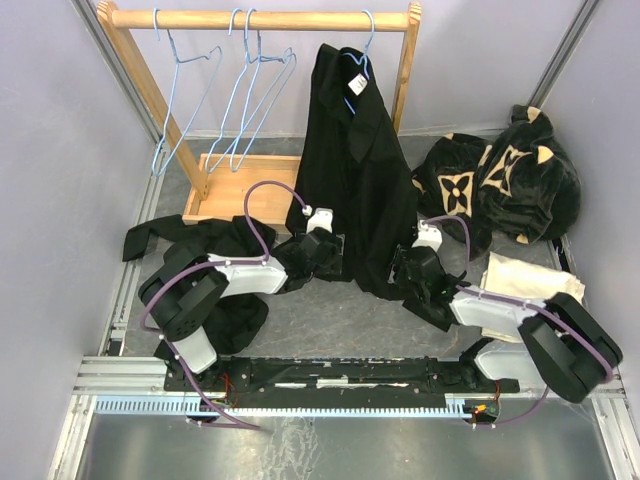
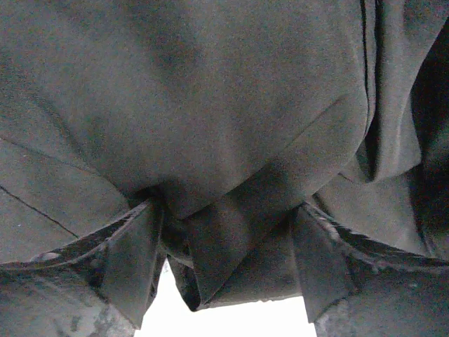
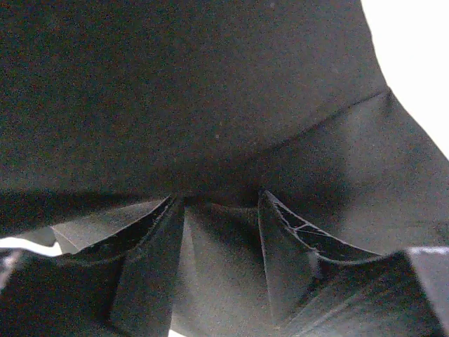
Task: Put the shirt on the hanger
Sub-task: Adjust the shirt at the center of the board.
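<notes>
Currently the shirt [image 1: 350, 170] hangs from the hanger [image 1: 371, 38], whose hook sits over the rod of the wooden rack [image 1: 260, 18], well beyond both grippers. Its small white tag [image 1: 357, 85] shows at the collar, high above them, and the cloth falls in a long dark drape down to the surface [image 1: 330, 320].

The left gripper [image 1: 318, 248] is at the drape's lower edge on its own side. In the left wrist view its fingers [image 2: 130, 263] stand partly apart with a thick fold of the shirt bunched between them, so it is closing on that fold but not yet clamped. More of the shirt fills the view above the gripper.

The right gripper [image 1: 408, 268] meets the opposite lower edge of the shirt. In the right wrist view its fingers [image 3: 284, 253] sit closer together, closing on a fold of black cloth, with the rest of the shirt spread above.

Between the two grippers the shirt's hem hangs near the surface. Three more hangers [image 1: 247, 70] hang empty on the rod, beyond and outward of the left gripper. A second black garment [image 1: 215, 240] lies on the surface beneath the left arm, behind its gripper. A black plush garment with tan flower motifs [image 1: 500, 180] lies beyond and outward of the right gripper, and a cream cloth [image 1: 520, 275] lies just beside the right arm.
</notes>
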Available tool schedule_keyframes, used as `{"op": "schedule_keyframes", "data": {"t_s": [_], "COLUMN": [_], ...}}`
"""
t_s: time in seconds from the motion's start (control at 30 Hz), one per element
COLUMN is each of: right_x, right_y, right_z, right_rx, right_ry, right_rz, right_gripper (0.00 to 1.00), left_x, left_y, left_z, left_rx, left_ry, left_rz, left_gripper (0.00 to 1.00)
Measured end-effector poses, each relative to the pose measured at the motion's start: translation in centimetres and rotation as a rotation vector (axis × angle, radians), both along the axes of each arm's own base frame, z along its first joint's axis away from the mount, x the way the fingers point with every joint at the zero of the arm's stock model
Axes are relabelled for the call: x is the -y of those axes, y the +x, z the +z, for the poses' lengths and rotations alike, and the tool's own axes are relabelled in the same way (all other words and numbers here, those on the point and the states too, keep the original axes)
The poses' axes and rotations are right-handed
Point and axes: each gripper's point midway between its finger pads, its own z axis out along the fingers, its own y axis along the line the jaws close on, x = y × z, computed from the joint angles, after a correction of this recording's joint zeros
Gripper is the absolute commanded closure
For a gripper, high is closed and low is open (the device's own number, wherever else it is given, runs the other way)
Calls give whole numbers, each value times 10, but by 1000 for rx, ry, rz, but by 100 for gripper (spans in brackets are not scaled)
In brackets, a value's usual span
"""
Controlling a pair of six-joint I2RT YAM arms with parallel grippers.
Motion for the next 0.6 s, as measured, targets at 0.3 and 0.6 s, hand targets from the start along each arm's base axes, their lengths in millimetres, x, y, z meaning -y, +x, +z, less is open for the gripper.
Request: {"op": "schedule_keyframes", "data": {"t_s": [0.3, 0.6], "right_x": [-49, -98], "right_y": [26, 46], "right_z": [-8, -5], "right_rx": [-28, -59], "right_ry": [135, 276], "right_rz": [71, 122], "right_gripper": [60, 64], "left_x": [5, 27], "left_y": [-4, -19], "left_z": [-9, -10], "left_rx": [-35, -89], "left_ry": [-53, -138], "left_rz": [-50, -184], "left_gripper": [71, 89]}}
